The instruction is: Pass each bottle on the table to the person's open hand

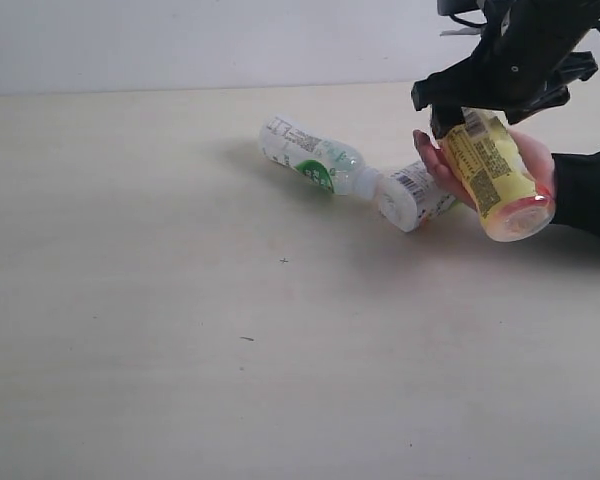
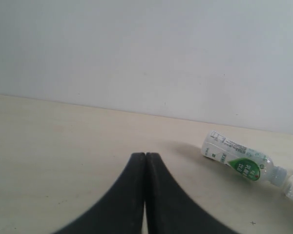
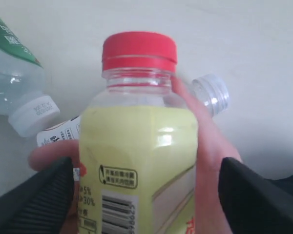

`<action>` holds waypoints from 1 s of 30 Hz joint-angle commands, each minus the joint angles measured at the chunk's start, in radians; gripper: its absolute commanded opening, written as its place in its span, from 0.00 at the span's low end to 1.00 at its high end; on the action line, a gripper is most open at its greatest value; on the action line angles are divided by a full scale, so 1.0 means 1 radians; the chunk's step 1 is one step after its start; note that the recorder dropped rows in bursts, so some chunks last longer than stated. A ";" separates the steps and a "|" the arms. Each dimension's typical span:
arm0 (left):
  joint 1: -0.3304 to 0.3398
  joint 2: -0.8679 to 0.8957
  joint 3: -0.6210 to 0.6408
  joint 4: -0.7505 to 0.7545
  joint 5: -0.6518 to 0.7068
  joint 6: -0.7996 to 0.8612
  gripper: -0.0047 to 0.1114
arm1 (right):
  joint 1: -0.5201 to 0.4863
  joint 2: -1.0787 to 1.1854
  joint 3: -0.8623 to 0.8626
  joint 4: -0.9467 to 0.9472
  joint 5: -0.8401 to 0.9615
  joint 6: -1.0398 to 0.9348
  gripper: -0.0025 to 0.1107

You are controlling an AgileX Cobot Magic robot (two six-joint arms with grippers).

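Note:
The yellow bottle (image 1: 492,172) with the red cap (image 3: 139,51) lies tilted in the person's open hand (image 1: 435,165), whose fingers (image 3: 210,146) wrap round it. My right gripper (image 1: 462,112) (image 3: 146,168) is open, its jaws standing either side of the bottle and the hand. A clear bottle with a white-and-green label (image 1: 310,155) (image 2: 237,162) (image 3: 10,73) lies on the table (image 1: 180,350). A second white-labelled bottle (image 1: 415,195) (image 3: 212,95) lies partly under the hand. My left gripper (image 2: 145,157) is shut and empty, well above the table. The red-labelled bottle is out of view.
The person's dark sleeve (image 1: 590,190) comes in from the right edge. A pale wall (image 1: 180,40) runs behind the table's far edge. Small dark specks (image 1: 283,260) mark the bare beige surface.

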 commanded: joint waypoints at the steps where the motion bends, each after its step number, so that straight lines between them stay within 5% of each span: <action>1: -0.007 -0.007 0.000 0.005 0.001 0.000 0.06 | -0.003 -0.072 -0.036 -0.012 0.008 -0.002 0.70; 5: -0.007 -0.007 0.000 0.005 0.001 0.000 0.06 | -0.003 -0.185 -0.055 0.025 0.059 -0.132 0.66; 10: -0.007 -0.007 0.000 0.005 0.001 0.000 0.06 | -0.003 -0.317 -0.003 0.069 0.164 -0.216 0.26; 14: -0.007 -0.007 0.000 0.005 0.001 0.000 0.06 | -0.003 -0.475 0.172 0.172 0.008 -0.275 0.02; 20: -0.007 -0.007 0.000 0.005 0.001 0.000 0.06 | -0.003 -0.719 0.468 0.340 -0.317 -0.356 0.02; 30: -0.007 -0.007 0.000 0.005 0.001 0.000 0.06 | -0.003 -1.148 0.761 0.357 -0.544 -0.397 0.02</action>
